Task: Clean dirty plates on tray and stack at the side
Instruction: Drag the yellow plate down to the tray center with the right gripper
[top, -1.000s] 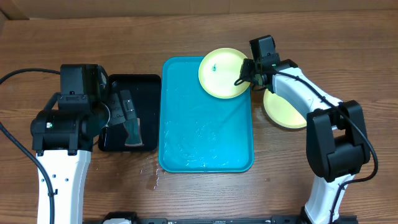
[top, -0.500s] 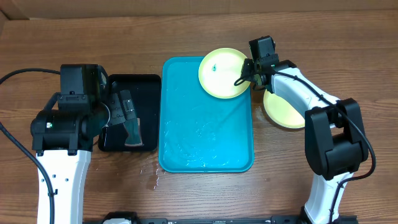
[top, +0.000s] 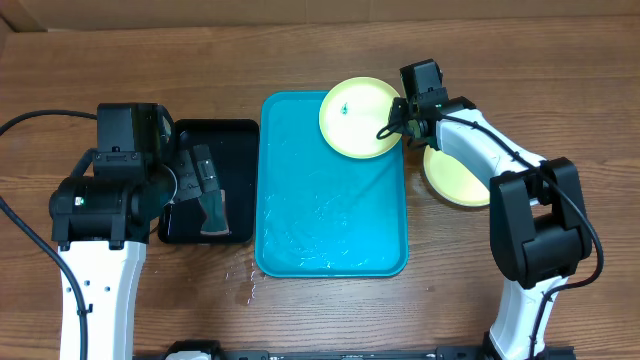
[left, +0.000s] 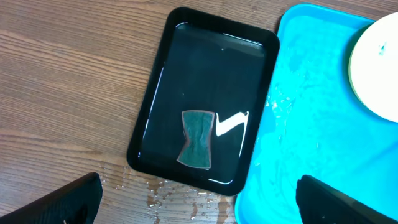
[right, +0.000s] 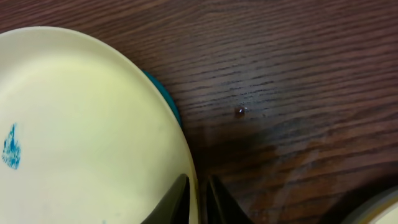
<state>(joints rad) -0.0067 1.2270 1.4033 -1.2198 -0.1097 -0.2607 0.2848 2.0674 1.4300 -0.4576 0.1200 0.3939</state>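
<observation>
**My right fingers are closing on a plate at the tray's corner**

I am working with 2 arms at a wooden table (top: 300, 50). My right gripper (top: 399, 118) is closing on the edge of a yellow-green plate (top: 355, 125). In the right wrist view my 2 fingers (right: 171, 205) are sitting very close together, with the plate's rim between them. This plate is sitting over the far right corner of the tray (top: 320, 200), and part of it is sticking out past the tray's rim. I cannot tell if it is resting on the rim or hanging just above it. A small blue-green mark (top: 345, 108) is showing on the plate.

A second plate (top: 455, 180), also yellow-green, is lying on the table just to the right of the tray. My right arm is crossing over part of it.

The tray is lying in the middle of the table, and it is looking wet and shiny.

My left gripper (top: 208, 190) is hanging over a black tray (top: 235, 135) just to the left of the blue one. Its 2 fingers are standing wide apart and are holding nothing. Water is lying in the black tray, and a small dark sponge piece (left: 197, 138) is lying in it. Water drops (top: 245, 285) are sitting on the table by the tray's near left corner.
</observation>
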